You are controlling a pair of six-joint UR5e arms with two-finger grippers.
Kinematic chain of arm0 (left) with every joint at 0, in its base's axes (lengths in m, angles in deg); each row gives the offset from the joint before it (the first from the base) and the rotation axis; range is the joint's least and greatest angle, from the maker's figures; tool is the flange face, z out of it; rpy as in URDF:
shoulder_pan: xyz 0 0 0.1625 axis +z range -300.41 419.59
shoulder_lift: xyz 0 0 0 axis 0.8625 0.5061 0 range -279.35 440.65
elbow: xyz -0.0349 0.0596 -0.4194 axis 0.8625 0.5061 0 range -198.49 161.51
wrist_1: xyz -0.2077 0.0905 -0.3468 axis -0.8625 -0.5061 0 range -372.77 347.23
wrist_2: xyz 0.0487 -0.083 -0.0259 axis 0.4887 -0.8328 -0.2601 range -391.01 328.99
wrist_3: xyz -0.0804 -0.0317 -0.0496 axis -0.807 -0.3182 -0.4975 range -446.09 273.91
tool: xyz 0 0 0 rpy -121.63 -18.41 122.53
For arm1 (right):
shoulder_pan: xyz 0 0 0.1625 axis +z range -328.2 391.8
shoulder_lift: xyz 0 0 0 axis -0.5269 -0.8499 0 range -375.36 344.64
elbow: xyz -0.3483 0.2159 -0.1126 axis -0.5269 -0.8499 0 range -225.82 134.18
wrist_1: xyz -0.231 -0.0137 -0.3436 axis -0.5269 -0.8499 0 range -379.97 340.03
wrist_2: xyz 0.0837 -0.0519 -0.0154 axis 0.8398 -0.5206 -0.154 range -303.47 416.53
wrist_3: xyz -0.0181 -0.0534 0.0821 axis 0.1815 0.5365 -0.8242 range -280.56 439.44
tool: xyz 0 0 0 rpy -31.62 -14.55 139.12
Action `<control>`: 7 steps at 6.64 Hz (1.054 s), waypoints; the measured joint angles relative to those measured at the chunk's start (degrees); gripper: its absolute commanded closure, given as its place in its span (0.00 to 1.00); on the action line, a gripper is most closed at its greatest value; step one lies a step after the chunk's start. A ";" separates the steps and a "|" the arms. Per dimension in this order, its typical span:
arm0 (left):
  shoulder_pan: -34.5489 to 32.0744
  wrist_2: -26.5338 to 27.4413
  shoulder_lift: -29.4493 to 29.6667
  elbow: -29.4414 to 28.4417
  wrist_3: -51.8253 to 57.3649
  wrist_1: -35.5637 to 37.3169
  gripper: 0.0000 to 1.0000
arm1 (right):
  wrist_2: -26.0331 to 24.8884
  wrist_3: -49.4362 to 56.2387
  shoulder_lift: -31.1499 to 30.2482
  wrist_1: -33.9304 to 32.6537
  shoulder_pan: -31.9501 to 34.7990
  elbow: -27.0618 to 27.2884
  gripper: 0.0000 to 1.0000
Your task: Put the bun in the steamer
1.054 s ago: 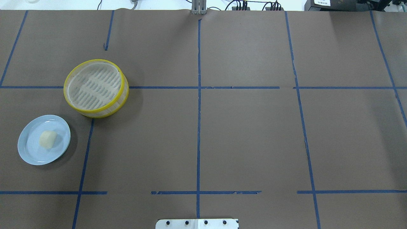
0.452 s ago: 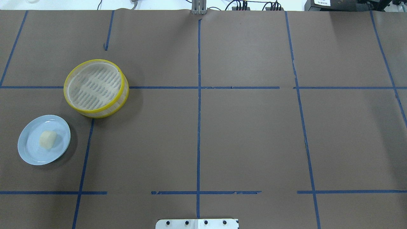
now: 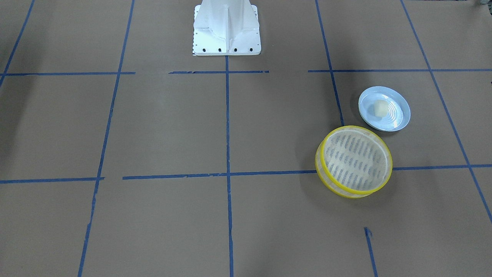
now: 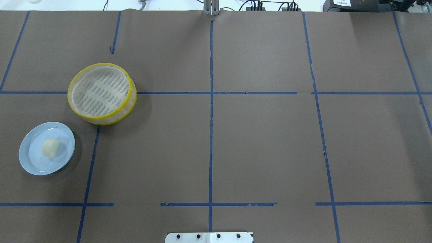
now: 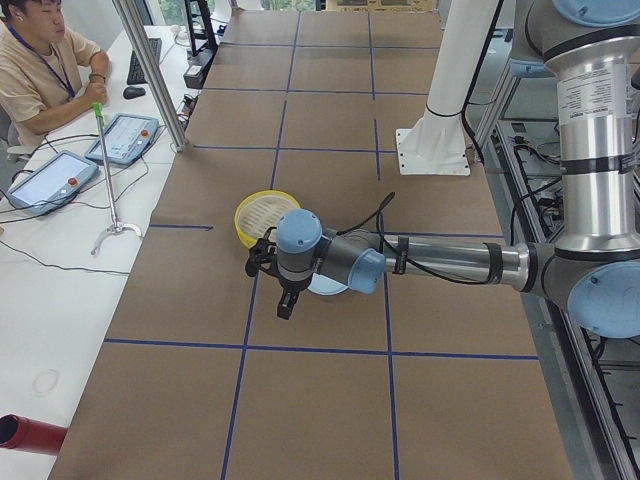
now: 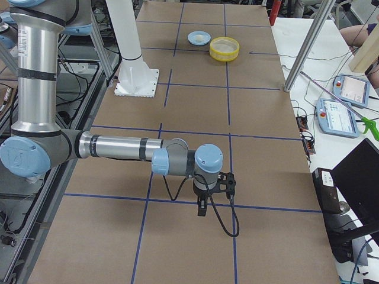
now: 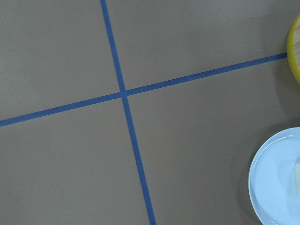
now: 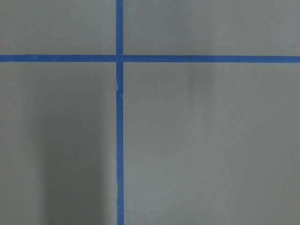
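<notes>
- Bun (image 4: pixel 50 147) lies on plate (image 4: pixel 33 162), near steamer (image 4: pixel 131 98).
- Left pincer (image 5: pixel 286 306) hangs near the plate; it's wide open.
- Right pincer (image 6: pixel 202 208) is well apart from bun; likewise wide open.

My counter (image 4: pixel 263 145) is brown paper crossed by blue tape lines (image 4: pixel 211 135). The steamer (image 4: pixel 101 91) and a pale blue plate (image 4: pixel 32 163) sit on it, close but apart.

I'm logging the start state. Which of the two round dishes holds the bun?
The pale blue plate: the bun sits on it. The yellow-rimmed steamer beside it is empty.
</notes>
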 measured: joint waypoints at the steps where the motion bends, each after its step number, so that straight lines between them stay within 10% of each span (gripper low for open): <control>1: 4.85 0.14 0.40 -0.22 -8.67 -4.52 0.00 | 0.00 0.00 0.00 0.00 0.00 0.00 0.00; 7: 24.61 9.11 5.39 -2.73 -32.71 -7.00 0.06 | 0.00 0.00 0.00 0.00 0.00 0.00 0.00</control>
